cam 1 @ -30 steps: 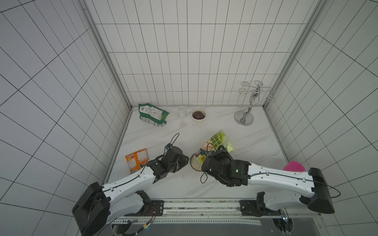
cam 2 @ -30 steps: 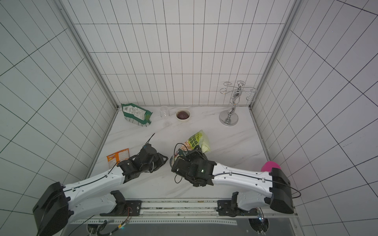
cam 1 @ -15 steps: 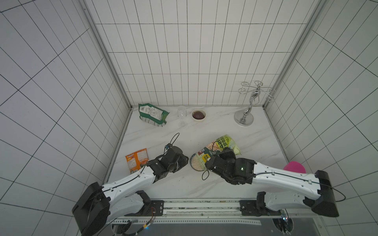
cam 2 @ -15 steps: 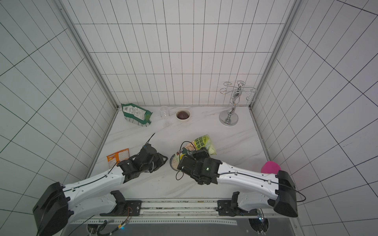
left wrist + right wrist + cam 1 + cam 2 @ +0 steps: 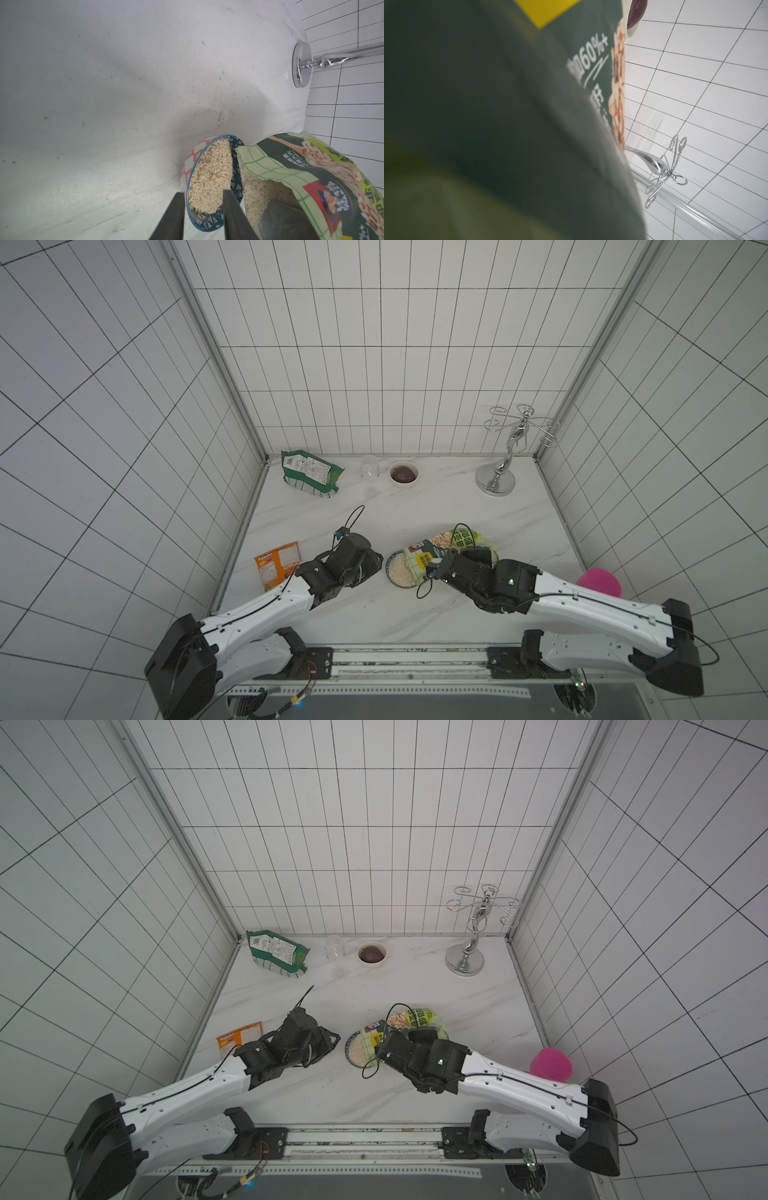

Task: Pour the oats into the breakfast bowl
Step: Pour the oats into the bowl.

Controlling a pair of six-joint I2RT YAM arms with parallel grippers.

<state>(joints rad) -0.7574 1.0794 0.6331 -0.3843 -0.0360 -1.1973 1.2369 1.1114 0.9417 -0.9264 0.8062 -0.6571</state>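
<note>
One gripper is handling the pour. Left gripper (image 5: 203, 193) is hovering beside the breakfast bowl (image 5: 207, 225), part open and empty, above the marble counter (image 5: 415, 506). Right gripper (image 5: 433, 566) is clamping the lime-green pouch (image 5: 455, 540), which is lying tilted, its long axis running from the bowl toward the robot's right and its mouth overhanging the rim. Oats (image 5: 209, 176) are sitting close to the brim, so tipping the pouch back upright is probably coming next.
</note>
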